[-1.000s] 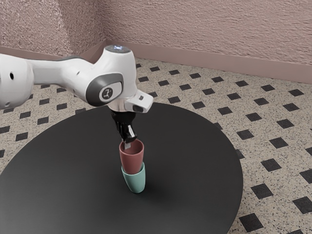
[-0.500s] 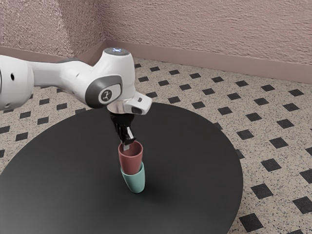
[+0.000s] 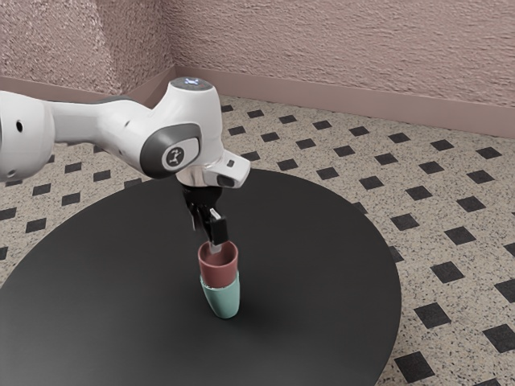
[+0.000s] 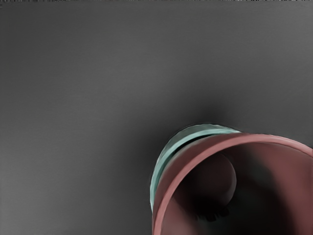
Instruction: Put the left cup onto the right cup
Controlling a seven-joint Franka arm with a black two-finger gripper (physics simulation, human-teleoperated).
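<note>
The dark red cup (image 3: 218, 264) sits nested upright inside the teal cup (image 3: 222, 297) on the round black table (image 3: 322, 241), just right of the table's middle in the exterior view. My gripper (image 3: 211, 232) hangs right above the red cup's rim, open, with one fingertip reaching down to the rim's far edge. In the wrist view the red cup's rim (image 4: 205, 147) lies close under my hand, and the teal cup's rim (image 4: 168, 152) shows as a thin band around it.
The table stands on a speckled floor with black diamond tiles (image 3: 418, 193). A pink textured wall (image 3: 362, 40) runs behind. The tabletop around the stacked cups is bare black surface.
The red cup has dropped deeper into the teal cup and now stands straighter. My fingers have let go of its rim, and my hand has stayed almost where it was.
</note>
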